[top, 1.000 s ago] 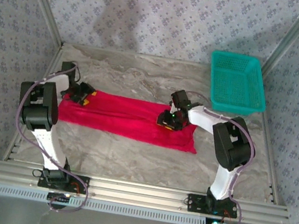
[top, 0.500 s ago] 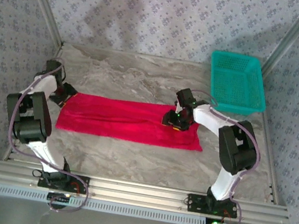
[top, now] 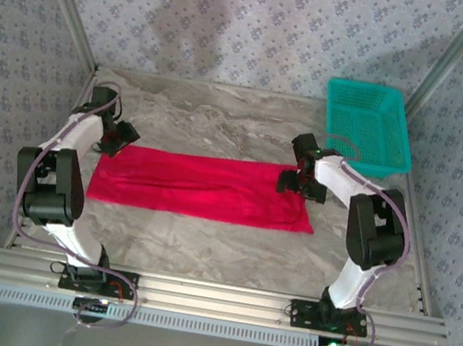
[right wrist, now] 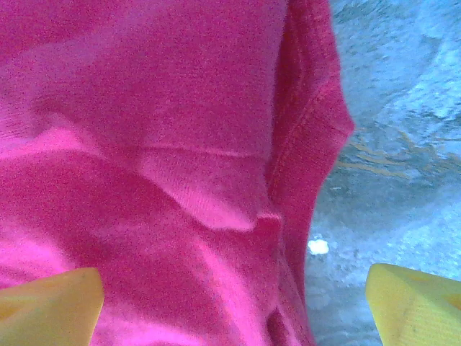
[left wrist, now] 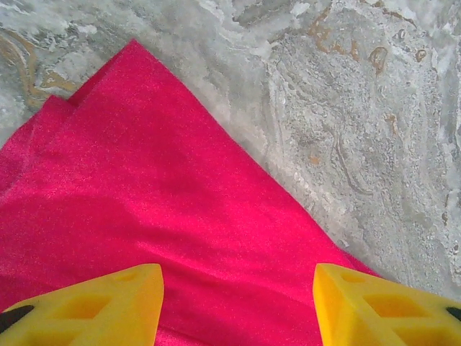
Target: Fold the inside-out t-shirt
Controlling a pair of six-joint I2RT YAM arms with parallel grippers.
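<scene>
From above, the red t-shirt (top: 202,188) lies flat as a long band on the marble table (top: 202,239), its long axis running left to right, somewhat nearer the far side than the arm bases. The left gripper (top: 120,135) sits at the shirt's far-left corner and the right gripper (top: 295,182) over its far-right end, so each arm is nearest its own end. The teal basket (top: 368,129) stands apart at the far right corner, and bare table lies near and far of the cloth, which looks like room enough to fold end over end. In the left wrist view the left gripper (left wrist: 238,306) has its yellow jaws spread and pinching nothing. The t-shirt (left wrist: 144,216) lies under and ahead of them, its edge slanting off to bare table (left wrist: 360,108). In the right wrist view the right gripper (right wrist: 234,310) has its jaws wide apart and empty. The t-shirt (right wrist: 180,144) lies rumpled below, a stitched hem by its right edge, with table (right wrist: 389,180) just beyond.
</scene>
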